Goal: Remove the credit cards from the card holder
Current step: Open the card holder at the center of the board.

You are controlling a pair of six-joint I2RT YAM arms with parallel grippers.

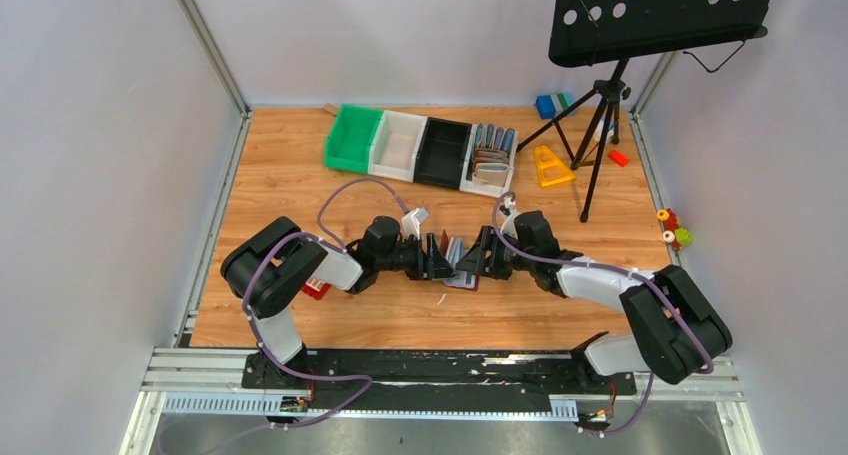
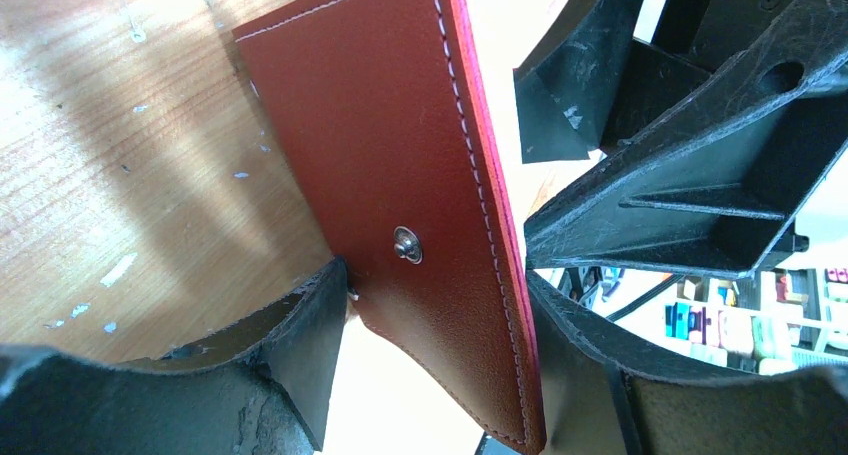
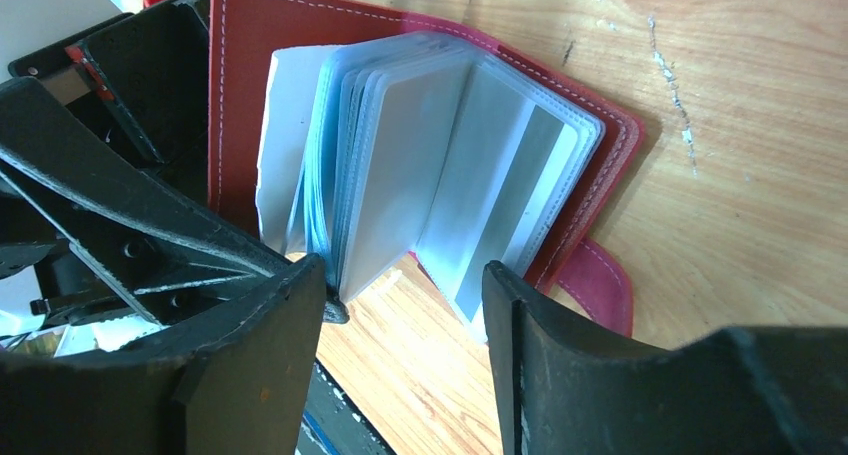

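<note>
**The risk: we grab sleeves, not a card**

The card holder (image 1: 462,265) sits midway along the worktop (image 1: 300,175), closer to its near edge than its far one, with both arms meeting over it. One maroon cover lies flat on the wood with the snap tab poking out. The other cover (image 2: 400,155) stands up, pinched between the left jaws close to its lower edge. The right jaws are spread, one finger on each side of the fanned clear sleeves (image 3: 500,175). The pale grey cards (image 3: 395,165) are tucked inside these.

We see several ways this could go wrong:

- The right jaws straddle many sleeves at once. If they close here, we judge they will clamp plastic and card together, so nothing slides free and the whole holder gets dragged along.
- A hard pull on that bundle could tear the sleeves from the spine.
- The left grip has only a small bite on smooth leather. A tug toward the right edge could slip the cover out and let the holder fold shut.
- The two sets of jaws work very near each other, so a small misjudged move could knock them together.

We cannot tell how many cards are inside.
</note>
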